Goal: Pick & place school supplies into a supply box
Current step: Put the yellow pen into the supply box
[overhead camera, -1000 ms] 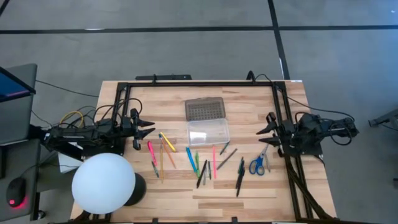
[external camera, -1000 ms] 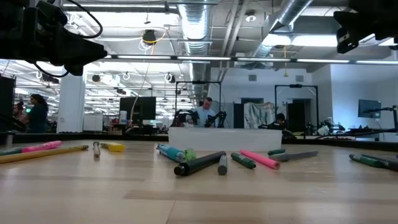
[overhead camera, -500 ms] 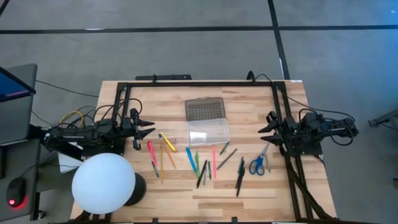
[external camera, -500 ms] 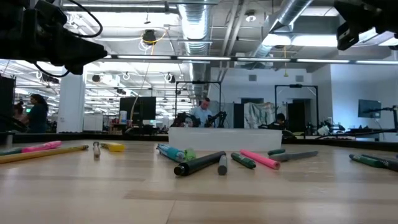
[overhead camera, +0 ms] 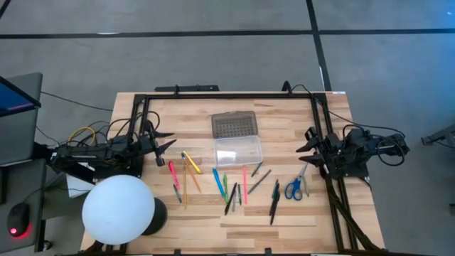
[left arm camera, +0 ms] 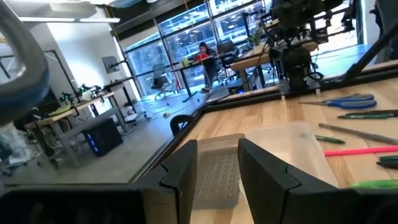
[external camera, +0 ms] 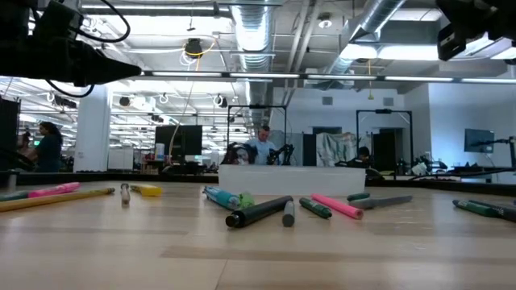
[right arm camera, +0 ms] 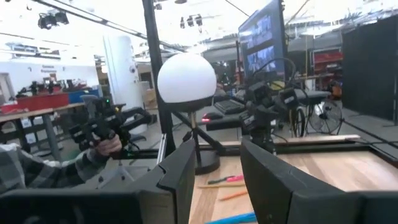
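The supply box lies open at the middle of the table, its grey grid lid [overhead camera: 233, 125] toward the far edge and its clear tray [overhead camera: 238, 151] nearer. The school supplies [overhead camera: 227, 186] lie flat and scattered on the wood in front of the tray, with blue-handled scissors [overhead camera: 295, 186] at the right. My left gripper [overhead camera: 168, 141] hovers level at the table's left side, open and with nothing between its fingers; in the left wrist view [left arm camera: 217, 171] it faces the box. My right gripper [overhead camera: 303, 142] hovers at the right side, open, with nothing between its fingers [right arm camera: 217, 168].
A large white sphere [overhead camera: 119, 206] on a black stand fills the near left corner. A black rail frame [overhead camera: 227, 95] runs along the far and side edges. Beyond the table, a person's hand [right arm camera: 106, 146] holds a controller. Bare wood lies near the front edge.
My left gripper has rolled about its own pointing line while staying in place, so its fingers now stand tilted. The supplies and the box have not moved.
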Motion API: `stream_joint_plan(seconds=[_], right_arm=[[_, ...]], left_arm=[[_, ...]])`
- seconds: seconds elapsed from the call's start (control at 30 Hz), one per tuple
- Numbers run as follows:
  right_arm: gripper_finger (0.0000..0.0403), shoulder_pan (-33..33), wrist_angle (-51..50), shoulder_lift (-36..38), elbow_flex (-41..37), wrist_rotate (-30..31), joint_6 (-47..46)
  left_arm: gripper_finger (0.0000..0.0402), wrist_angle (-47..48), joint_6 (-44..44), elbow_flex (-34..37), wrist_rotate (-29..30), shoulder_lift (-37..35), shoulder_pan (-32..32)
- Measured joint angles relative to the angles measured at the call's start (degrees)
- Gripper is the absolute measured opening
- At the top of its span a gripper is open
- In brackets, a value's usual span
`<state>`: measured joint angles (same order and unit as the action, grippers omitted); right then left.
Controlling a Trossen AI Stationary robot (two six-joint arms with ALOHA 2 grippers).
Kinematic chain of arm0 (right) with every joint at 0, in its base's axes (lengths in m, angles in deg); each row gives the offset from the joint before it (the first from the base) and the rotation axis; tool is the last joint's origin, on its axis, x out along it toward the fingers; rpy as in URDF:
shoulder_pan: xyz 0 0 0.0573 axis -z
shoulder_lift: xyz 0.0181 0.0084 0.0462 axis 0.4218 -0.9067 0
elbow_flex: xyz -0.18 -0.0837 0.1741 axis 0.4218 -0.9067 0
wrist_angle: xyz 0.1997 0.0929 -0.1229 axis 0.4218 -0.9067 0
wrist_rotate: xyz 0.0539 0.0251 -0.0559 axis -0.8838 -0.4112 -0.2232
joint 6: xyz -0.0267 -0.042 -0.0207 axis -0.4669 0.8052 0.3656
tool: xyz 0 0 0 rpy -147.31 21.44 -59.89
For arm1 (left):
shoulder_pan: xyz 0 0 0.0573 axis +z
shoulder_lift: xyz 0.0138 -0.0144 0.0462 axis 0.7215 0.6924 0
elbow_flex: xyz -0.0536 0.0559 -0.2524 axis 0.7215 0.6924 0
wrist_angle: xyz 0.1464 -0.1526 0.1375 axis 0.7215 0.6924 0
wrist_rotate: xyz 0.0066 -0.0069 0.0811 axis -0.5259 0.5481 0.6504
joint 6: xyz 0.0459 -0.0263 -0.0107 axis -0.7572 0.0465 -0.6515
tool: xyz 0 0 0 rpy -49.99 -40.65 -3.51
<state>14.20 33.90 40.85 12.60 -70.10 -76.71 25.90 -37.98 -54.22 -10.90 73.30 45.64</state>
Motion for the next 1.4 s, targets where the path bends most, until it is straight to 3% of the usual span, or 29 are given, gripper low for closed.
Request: stream_joint_plan(seconds=[0.1, 0.23, 0.33, 0.47, 0.73, 1.0, 1.4], right_arm=[[0.0121, 0.00, -1.03, 0.00, 0.00, 3.70, 0.86], [0.0123, 0.00, -0.75, -0.45, -0.02, 4.00, 2.91], [0.0122, 0.03, 4.48, -1.23, -0.02, 4.32, 7.01], [0.0120, 0.05, 9.75, -3.64, 0.69, 8.27, 4.71], [0.0118, 0.03, 9.22, -17.37, 6.59, 16.07, 8.60], [0.0118, 0.07, -10.34, -33.00, 18.87, 27.62, 2.83], [0.0118, -0.10, -28.54, -58.15, 35.66, 27.59, -0.76]], left_arm=[[0.0112, 0.00, -0.15, -0.01, -0.21, 0.00, -0.01], [0.0112, 0.00, 1.73, -0.02, -0.26, 0.00, -0.01], [0.0112, 0.02, 2.17, -0.02, -1.52, 0.00, 0.01], [0.0112, 0.35, 1.31, 0.00, -4.48, 0.00, -0.01], [0.0112, 0.41, 0.92, -0.02, -4.31, 0.00, -0.01], [0.0112, 0.44, 2.88, -0.01, -4.62, 0.00, -0.01], [0.0112, 0.77, 1.52, -0.02, -6.53, 0.25, 0.01]])
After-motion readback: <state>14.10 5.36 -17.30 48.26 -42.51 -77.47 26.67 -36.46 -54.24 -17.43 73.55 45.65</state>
